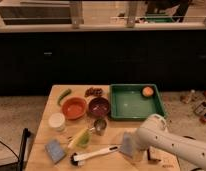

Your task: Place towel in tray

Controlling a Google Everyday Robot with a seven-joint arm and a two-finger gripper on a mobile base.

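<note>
The green tray [127, 111] stands at the back right of the wooden table, with an orange fruit [147, 91] in its far right corner. A grey-blue towel [126, 143] stands crumpled on the table in front of the tray, right against the end of my white arm [163, 142]. My gripper [136, 150] is at the towel's right side, low over the table and mostly hidden by the arm's wrist. It is open and does not hold the towel.
On the table's left half are an orange bowl [74, 107], a dark red bowl [99, 106], a metal cup [100, 125], a white cup [57, 121], a green pepper [64, 95], a blue sponge [55, 150] and a white-handled brush [94, 154].
</note>
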